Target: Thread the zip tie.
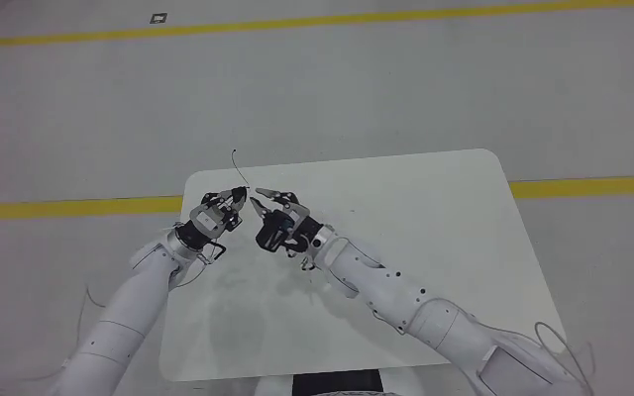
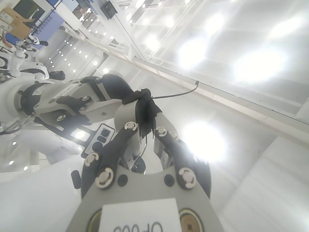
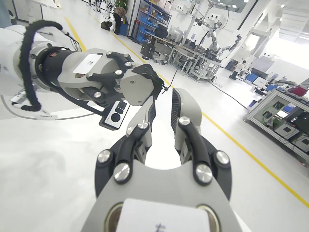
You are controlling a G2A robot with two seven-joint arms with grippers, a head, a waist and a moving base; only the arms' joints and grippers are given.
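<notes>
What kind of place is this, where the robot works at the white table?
Probably a robotics workshop or factory hall: yellow lines are painted on the floor, metal shelves hold blue bins, and other robot arms stand on frames among workbenches.

The zip tie is thin black plastic, smooth and slightly glossy. Black cloth, limp and frayed, wraps the tips of the left gripper. The right gripper has smooth, matt grey plastic fingers with black ribbed rubbery pads and shiny metal pins. The bench is white, smooth and matt. The floor is pale and glossy.
</notes>
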